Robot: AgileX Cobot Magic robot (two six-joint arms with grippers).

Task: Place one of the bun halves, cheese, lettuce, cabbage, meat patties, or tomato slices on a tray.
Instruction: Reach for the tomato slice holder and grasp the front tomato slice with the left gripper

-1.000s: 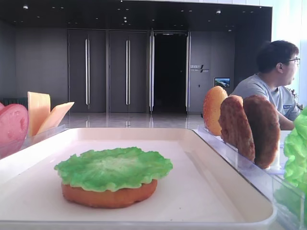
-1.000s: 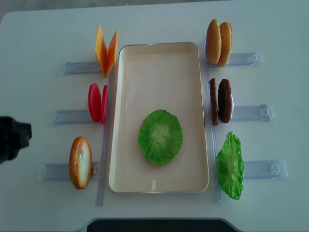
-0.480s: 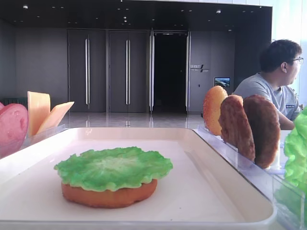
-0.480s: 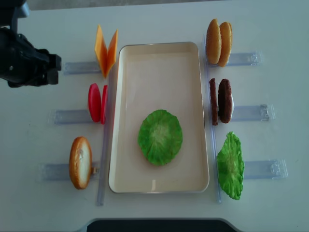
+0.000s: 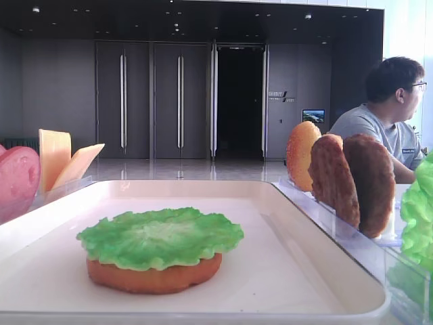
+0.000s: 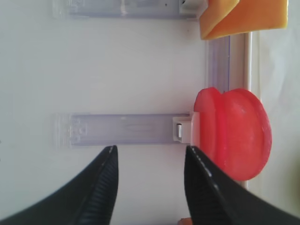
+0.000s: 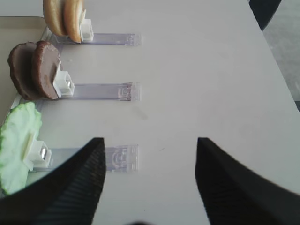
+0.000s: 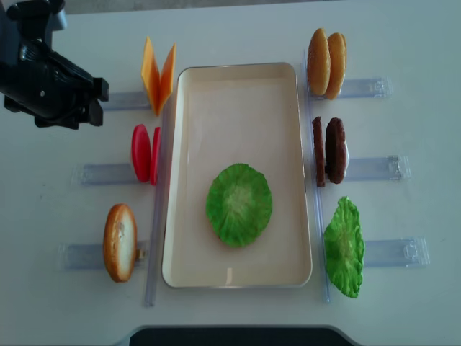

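1 left pincer [image 6: 150, 187], open, moved nearer tomato slices [image 8: 145, 153], apparently empty.

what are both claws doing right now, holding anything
Left claw: open, holding nothing, lined up with the tomato slices.
Right claw: open, empty, over bare table.
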